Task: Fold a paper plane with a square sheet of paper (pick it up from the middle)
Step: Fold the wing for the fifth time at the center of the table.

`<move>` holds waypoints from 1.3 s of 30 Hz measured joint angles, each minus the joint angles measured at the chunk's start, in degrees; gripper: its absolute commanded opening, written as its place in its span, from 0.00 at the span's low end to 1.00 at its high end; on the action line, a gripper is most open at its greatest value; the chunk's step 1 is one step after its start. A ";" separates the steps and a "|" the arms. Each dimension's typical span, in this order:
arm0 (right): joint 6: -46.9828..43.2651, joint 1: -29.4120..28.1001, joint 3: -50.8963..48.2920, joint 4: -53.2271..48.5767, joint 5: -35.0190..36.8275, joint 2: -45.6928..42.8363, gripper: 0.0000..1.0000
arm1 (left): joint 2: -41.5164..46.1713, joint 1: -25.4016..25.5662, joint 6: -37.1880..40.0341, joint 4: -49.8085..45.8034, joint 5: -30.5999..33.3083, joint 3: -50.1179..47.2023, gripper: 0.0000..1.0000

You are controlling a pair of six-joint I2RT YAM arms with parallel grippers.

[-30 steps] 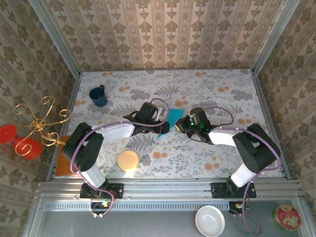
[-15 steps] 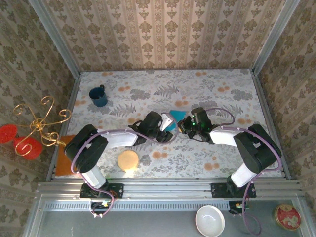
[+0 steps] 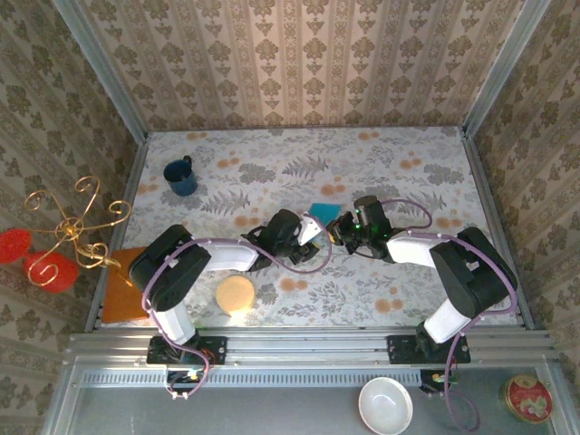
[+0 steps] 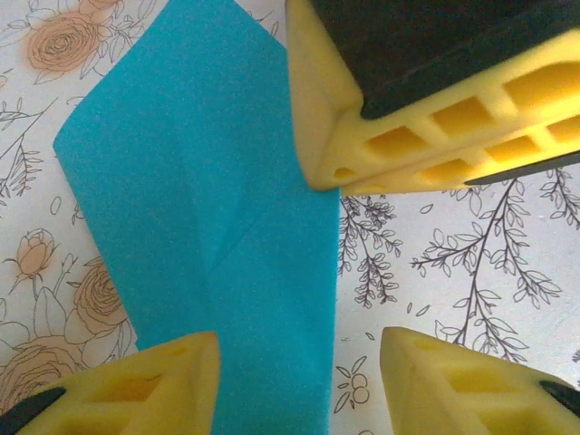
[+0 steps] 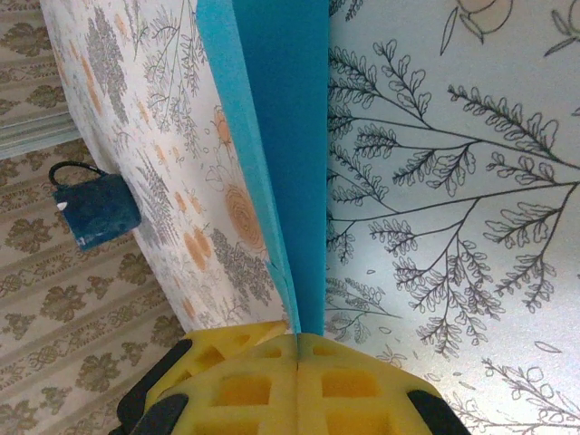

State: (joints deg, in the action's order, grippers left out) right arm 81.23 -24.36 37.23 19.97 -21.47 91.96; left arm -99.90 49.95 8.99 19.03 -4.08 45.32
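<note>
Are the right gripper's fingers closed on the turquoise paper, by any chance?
Yes, the right gripper is pressed shut with no gap, and the turquoise paper runs straight into its seam.

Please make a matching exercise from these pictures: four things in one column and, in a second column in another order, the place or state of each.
Things:
1. thin turquoise-blue sheet of paper
2. dark blue mug
3. round pale-yellow disc
4. white bowl

Places or states:
A. far left part of the table
B. on the grey ledge in front of the arm bases
C. pinched in the shut right gripper
D. near edge of the table, left half

Pairs: 1-C, 2-A, 3-D, 4-B
</note>
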 measured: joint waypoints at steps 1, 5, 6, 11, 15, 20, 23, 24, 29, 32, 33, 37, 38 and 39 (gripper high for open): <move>0.02 0.02 0.00 0.00 -0.04 0.00 0.04 | -0.20 0.02 0.28 0.39 0.28 -0.04 0.47; 0.22 0.24 0.00 0.00 -0.57 0.00 0.05 | -1.11 0.00 1.33 1.22 1.16 -0.04 0.40; 0.24 0.33 0.00 0.00 -0.85 0.00 0.05 | -1.40 0.00 1.57 1.44 1.38 -0.04 0.38; 0.39 0.59 0.00 -0.11 -1.55 0.00 0.14 | -2.38 0.00 1.90 2.12 1.57 -0.04 0.30; 0.02 0.90 0.02 -1.49 -1.95 0.00 0.35 | -2.49 0.00 1.66 2.23 1.55 -0.04 0.25; -1.97 2.29 0.22 -4.44 -2.12 -0.39 0.48 | -2.49 -0.17 1.07 2.32 0.81 -0.04 0.22; -3.78 3.34 0.26 -7.15 -1.75 -2.16 0.51 | -2.49 -0.24 0.72 2.29 -0.04 -0.04 0.20; -4.55 3.69 0.26 -8.07 -1.57 -2.95 0.52 | -2.49 -0.42 0.48 2.29 -0.57 -0.04 0.20; -8.70 5.27 0.26 -12.26 0.66 -7.19 0.61 | -2.49 -2.16 -1.60 2.23 -4.55 -0.04 0.13; -12.55 5.90 0.28 -14.86 3.19 -9.44 0.65 | -2.49 -3.63 -3.26 1.79 -7.28 -0.04 0.13; -14.05 6.14 0.28 -15.69 3.91 -10.01 0.66 | -2.49 -4.02 -3.89 1.44 -8.26 -0.02 0.13; -19.15 6.60 0.28 -17.99 5.70 -10.49 0.67 | -2.73 -5.44 -7.06 -0.33 -11.85 0.20 0.11; -20.31 6.64 0.28 -18.56 6.01 -10.49 0.67 | -2.91 -5.75 -8.07 -0.68 -12.72 0.31 0.11; -21.42 6.64 0.28 -18.91 6.14 -10.49 0.68 | -3.10 -6.05 -9.16 -1.20 -13.60 0.55 0.10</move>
State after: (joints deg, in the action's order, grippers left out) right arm 59.81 -17.72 37.52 1.06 -15.33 81.47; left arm -103.00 43.90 -0.16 17.82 -17.67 45.87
